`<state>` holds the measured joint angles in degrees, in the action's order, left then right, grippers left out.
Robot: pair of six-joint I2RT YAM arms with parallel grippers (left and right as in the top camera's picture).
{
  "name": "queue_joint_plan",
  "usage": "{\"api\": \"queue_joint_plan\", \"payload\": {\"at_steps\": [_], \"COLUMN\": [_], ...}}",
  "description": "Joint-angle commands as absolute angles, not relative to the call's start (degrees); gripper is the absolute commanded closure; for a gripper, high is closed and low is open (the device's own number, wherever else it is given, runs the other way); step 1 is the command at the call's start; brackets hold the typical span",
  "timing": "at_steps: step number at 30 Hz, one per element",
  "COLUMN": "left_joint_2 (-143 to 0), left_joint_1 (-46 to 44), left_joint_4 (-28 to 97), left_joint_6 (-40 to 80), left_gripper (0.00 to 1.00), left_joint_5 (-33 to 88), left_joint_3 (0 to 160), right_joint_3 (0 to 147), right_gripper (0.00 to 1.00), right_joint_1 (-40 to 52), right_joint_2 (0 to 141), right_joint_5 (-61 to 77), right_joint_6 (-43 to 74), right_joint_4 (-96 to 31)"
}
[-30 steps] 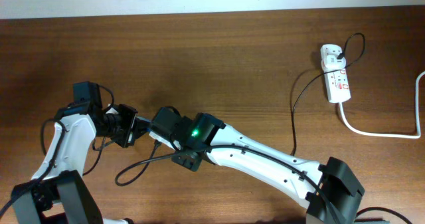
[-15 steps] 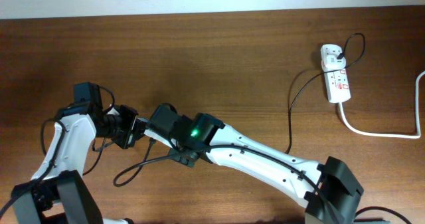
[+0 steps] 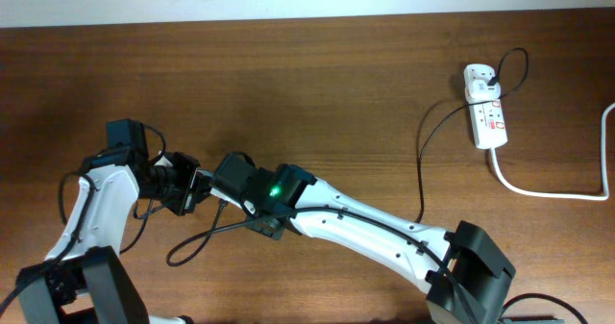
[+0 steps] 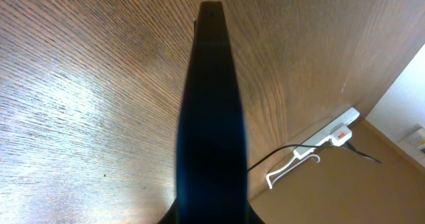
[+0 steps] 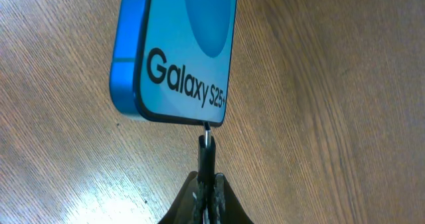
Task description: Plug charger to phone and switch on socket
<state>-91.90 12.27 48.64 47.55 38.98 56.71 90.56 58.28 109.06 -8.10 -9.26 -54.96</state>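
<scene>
My left gripper (image 3: pixel 189 191) is shut on the phone (image 5: pixel 182 44) and holds it above the table. The phone's blue screen reads "Galaxy S25+" in the right wrist view. It appears as a dark edge-on slab in the left wrist view (image 4: pixel 211 117). My right gripper (image 5: pixel 208 184) is shut on the charger's connector (image 5: pixel 207 151). The connector's metal tip meets the phone's near edge; I cannot tell how deep it sits. The black cable (image 3: pixel 421 165) runs to a black plug (image 3: pixel 483 74) in the white socket (image 3: pixel 486 111) at the far right.
The socket's thick white cord (image 3: pixel 548 191) curves off to the right edge. A loop of black cable (image 3: pixel 197 245) hangs from my right arm below the two grippers. The socket also shows far off in the left wrist view (image 4: pixel 332 132).
My right arm has shifted slightly left, bringing the connector closer to the phone. The cable loop under it shifted a little. The left arm has held still.
</scene>
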Motion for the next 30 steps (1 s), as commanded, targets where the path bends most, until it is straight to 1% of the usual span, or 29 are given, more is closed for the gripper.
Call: {"api": "queue_joint_plan", "payload": {"at_steps": [1,6,12,14,21,24,30], "left_joint_2": [-92.1,-92.1,-92.1,-92.1,-92.1,-92.1,-92.1], "left_joint_1": [12.1,12.1,12.1,12.1,12.1,12.1,12.1], "left_joint_4": [48.7,48.7,48.9,48.9,49.0,49.2,49.2], "left_joint_6": [46.8,46.8,46.8,46.8,46.9,46.9,47.3], "left_gripper": [1.0,1.0,1.0,1.0,1.0,1.0,1.0], "left_joint_5": [40.4,39.6,39.6,39.6,38.3,38.1,35.5], "left_joint_3": [58.0,58.0,58.0,58.0,58.0,58.0,58.0], "right_joint_3": [91.4,91.4,91.4,91.4,91.4,91.3,91.3], "right_gripper": [0.96,0.96,0.96,0.96,0.96,0.96,0.96], "right_joint_1": [58.9,61.1,61.5,61.6,62.7,64.1,64.1], "right_joint_2": [109.9,109.9,109.9,109.9,109.9,110.0,110.0], "right_joint_5": [-8.2,-10.7,-13.4,-18.2,-18.6,-21.4,-21.7], "right_joint_6": [-9.4,-9.6,-9.5,-8.1,-8.1,-8.1,-6.9], "right_joint_4": [-54.9,-55.2,-55.2,-55.5,-55.6,-55.7,-58.3]}}
